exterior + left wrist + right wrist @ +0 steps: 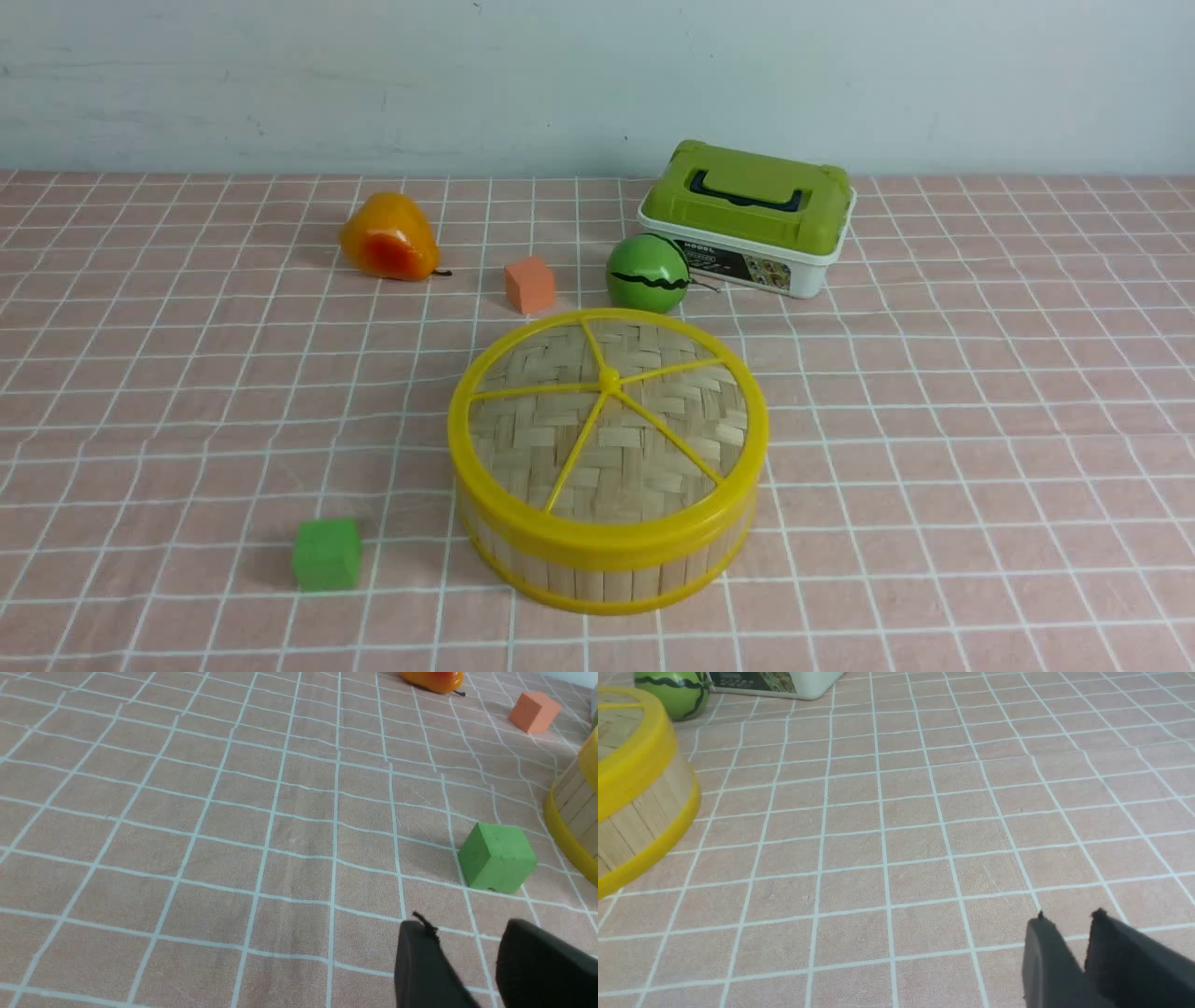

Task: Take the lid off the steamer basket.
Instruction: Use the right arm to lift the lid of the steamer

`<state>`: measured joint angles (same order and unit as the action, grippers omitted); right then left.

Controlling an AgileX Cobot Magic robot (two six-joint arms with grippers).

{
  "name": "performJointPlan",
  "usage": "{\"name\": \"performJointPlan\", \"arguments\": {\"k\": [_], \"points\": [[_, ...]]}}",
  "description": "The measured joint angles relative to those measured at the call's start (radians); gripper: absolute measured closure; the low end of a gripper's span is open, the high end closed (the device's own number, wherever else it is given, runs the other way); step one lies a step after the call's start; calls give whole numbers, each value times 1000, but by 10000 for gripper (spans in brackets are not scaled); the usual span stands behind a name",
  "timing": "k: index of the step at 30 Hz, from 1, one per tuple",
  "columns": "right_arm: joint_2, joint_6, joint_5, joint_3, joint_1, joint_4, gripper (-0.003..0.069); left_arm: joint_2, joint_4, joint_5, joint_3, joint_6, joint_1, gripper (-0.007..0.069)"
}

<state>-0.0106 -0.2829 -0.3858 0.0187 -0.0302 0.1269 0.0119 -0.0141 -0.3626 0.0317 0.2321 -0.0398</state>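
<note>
The lid [607, 420], woven bamboo with a yellow rim, yellow spokes and a small centre knob, sits shut on the steamer basket [597, 579] in the middle of the table. Neither gripper shows in the front view. In the left wrist view my left gripper [467, 926] is open and empty, low over the cloth, with the basket wall [572, 812] off to one side. In the right wrist view my right gripper [1069, 918] is narrowly open and empty over bare cloth, well away from the basket [640, 821] and the lid's rim [630, 774].
A green cube [326, 553] lies left of the basket, close to my left gripper [497, 863]. Behind the basket are an orange cube [529, 284], a toy watermelon [648, 273], an orange pear [387, 237] and a green-lidded white box [747, 217]. A wall closes the back.
</note>
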Motion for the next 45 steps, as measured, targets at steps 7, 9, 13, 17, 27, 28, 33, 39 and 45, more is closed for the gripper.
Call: {"name": "performJointPlan", "arguments": {"k": [7, 9, 13, 17, 27, 28, 33, 39, 45], "points": [[0, 0, 0, 0, 0, 0, 537, 0, 0, 0, 0, 0, 0, 386], [0, 0, 0, 0, 0, 0, 535, 0, 0, 0, 0, 0, 0, 386], [0, 0, 0, 0, 0, 0, 529, 0, 0, 0, 0, 0, 0, 386], [0, 0, 0, 0, 0, 0, 524, 0, 0, 0, 0, 0, 0, 386], [0, 0, 0, 0, 0, 0, 510, 0, 0, 0, 0, 0, 0, 386], [0, 0, 0, 0, 0, 0, 510, 0, 0, 0, 0, 0, 0, 386], [0, 0, 0, 0, 0, 0, 503, 0, 0, 0, 0, 0, 0, 386], [0, 0, 0, 0, 0, 0, 494, 0, 14, 0, 0, 0, 0, 386], [0, 0, 0, 0, 0, 0, 488, 0, 14, 0, 0, 0, 0, 386]]}}
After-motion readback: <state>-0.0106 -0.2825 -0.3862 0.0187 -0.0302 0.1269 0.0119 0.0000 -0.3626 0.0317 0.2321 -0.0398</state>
